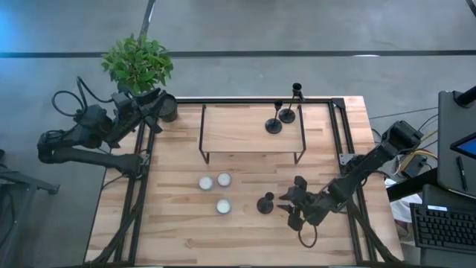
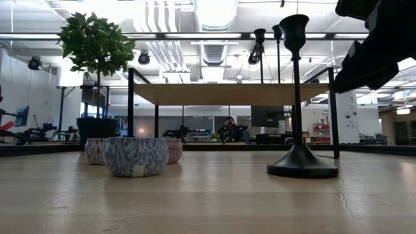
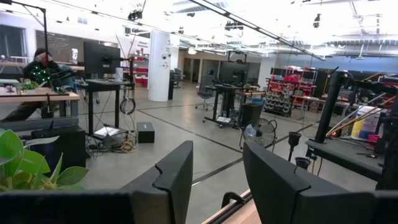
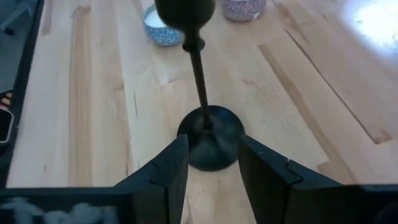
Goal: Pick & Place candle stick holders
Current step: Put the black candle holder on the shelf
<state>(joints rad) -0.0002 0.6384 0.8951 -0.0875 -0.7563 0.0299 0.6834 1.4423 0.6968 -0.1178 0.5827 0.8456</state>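
You have two of the three candle stick holders already up on the small raised shelf (image 1: pixel 223 130) at the back of the desk (image 1: pixel 178 231): one holder (image 1: pixel 274 123) and its neighbour (image 1: pixel 288 109) stand upright, just beside each other, near the shelf's right end. The third holder (image 1: pixel 265 202) is still down on the desk, upright, to the right of the three tealight candles (image 1: pixel 215 190).

Your right tool (image 1: pixel 291 205) sits just beside that last holder, on its right. In the right wrist view the fingers (image 4: pixel 168 171) stand apart on either side of the round base (image 4: pixel 210 134), with nothing gripped yet. So judge the job as roughly two thirds done; what remains is closing on this holder, lifting it and setting it on the shelf by the other two.

Your left tool (image 1: pixel 152 104) waits open and empty at the desk's back left corner, next to the potted plant (image 1: pixel 138 65).
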